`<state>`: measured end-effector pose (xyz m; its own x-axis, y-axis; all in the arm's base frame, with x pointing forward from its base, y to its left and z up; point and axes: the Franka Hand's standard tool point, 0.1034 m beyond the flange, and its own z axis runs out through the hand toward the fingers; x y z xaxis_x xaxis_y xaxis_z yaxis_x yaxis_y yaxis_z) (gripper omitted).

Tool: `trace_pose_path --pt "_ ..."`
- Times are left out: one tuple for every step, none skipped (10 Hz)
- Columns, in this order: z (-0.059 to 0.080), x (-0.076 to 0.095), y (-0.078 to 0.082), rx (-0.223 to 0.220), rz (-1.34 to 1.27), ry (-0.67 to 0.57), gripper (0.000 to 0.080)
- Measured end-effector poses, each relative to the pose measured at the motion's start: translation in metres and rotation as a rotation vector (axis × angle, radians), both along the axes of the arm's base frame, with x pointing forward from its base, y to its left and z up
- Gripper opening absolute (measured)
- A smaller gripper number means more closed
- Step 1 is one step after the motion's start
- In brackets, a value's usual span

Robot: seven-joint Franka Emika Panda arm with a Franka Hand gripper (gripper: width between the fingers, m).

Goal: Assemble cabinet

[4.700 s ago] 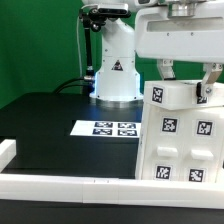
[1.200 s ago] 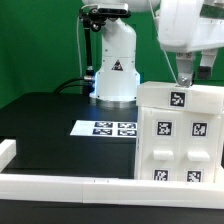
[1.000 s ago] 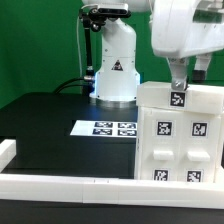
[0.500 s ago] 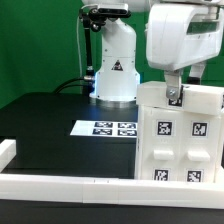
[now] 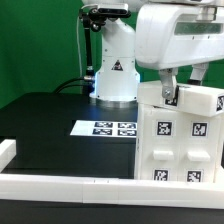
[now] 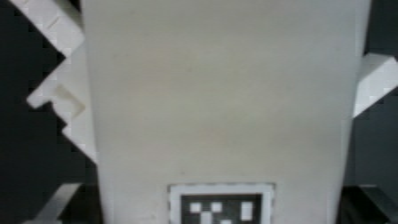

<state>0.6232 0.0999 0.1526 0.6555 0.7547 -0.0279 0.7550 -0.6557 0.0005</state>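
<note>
The cabinet (image 5: 182, 140) is a white boxy body with tagged square blocks, standing at the exterior view's right. My gripper (image 5: 168, 95) hangs over its top left part, and one silver finger (image 5: 167, 93) reaches down onto the top edge. In the wrist view a broad white cabinet panel (image 6: 214, 100) with one tag (image 6: 222, 207) fills the space between my two fingers (image 6: 64, 200). The fingers are spread wide on either side of the panel. The top tag is hidden behind my finger in the exterior view.
The marker board (image 5: 105, 128) lies flat on the black table left of the cabinet. A long low white rail (image 5: 70, 184) runs along the front edge, with a raised end (image 5: 8, 150) at the far left. The arm's white base (image 5: 115, 70) stands behind.
My gripper has turned in place. Its finger now covers the top tag. The cabinet body has shifted slightly to the left.
</note>
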Motion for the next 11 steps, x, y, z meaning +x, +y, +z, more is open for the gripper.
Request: trace_pose_path --pt "0.0001 0.0001 -0.0001 -0.002 -0.099 -0.002 0.0551" --pt "0.0010 0.0002 0.0007 -0.002 -0.264 -0.007 0.0551" --pt "0.0010 -0.0006 0.0013 0.002 -0.453 -0.004 0.0551" --pt "0.0004 -0.0018 0.0010 0.015 -0.616 0.008 0.0552" --pt "0.0000 -0.0012 0.0013 0.028 -0.726 0.010 0.0552" --pt "-0.0001 -0.0009 0.0014 0.042 -0.828 0.018 0.0553" --pt "-0.0003 -0.0010 0.0018 0.040 -0.891 0.019 0.0553" --pt "-0.0003 -0.0009 0.0017 0.038 -0.955 0.020 0.0553" --pt "-0.0003 -0.0009 0.0019 0.038 -1.008 0.021 0.0553" --pt "-0.0001 -0.0009 0.0013 0.037 -1.108 0.024 0.0553" --pt "-0.0002 -0.0020 -0.0014 0.039 -1.276 0.022 0.0553"
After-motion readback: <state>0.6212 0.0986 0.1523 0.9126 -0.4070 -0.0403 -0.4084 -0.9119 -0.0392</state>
